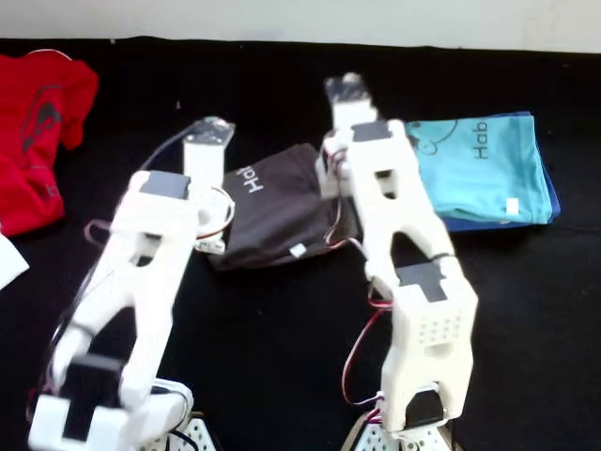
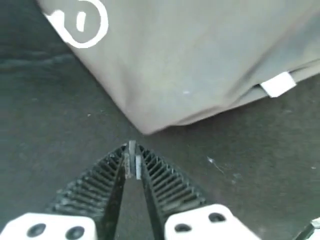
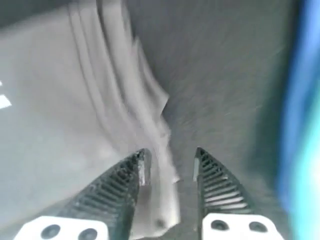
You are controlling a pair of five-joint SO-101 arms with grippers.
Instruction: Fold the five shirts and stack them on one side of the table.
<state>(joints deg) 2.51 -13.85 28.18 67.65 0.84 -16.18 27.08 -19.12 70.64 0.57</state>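
Shirt in red [image 1: 36, 132] lies crumpled, well apart from turquoise stack [image 1: 481, 174].

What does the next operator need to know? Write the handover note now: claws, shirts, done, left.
Left claw: shut, empty, just off a corner of the dark shirt.
Right claw: open, at the dark shirt's opposite edge, one finger over its layered edge.
Shirts: dark shirt folded, mid-table between the arms; teal shirt folded on the blue shirt at the right; red shirt crumpled at the far left.
Done: teal-on-blue stack; dark shirt looks folded.
Left: dark shirt onto the stack, then fold and stack the red shirt. A white corner at the left edge may be the fifth; cannot tell.
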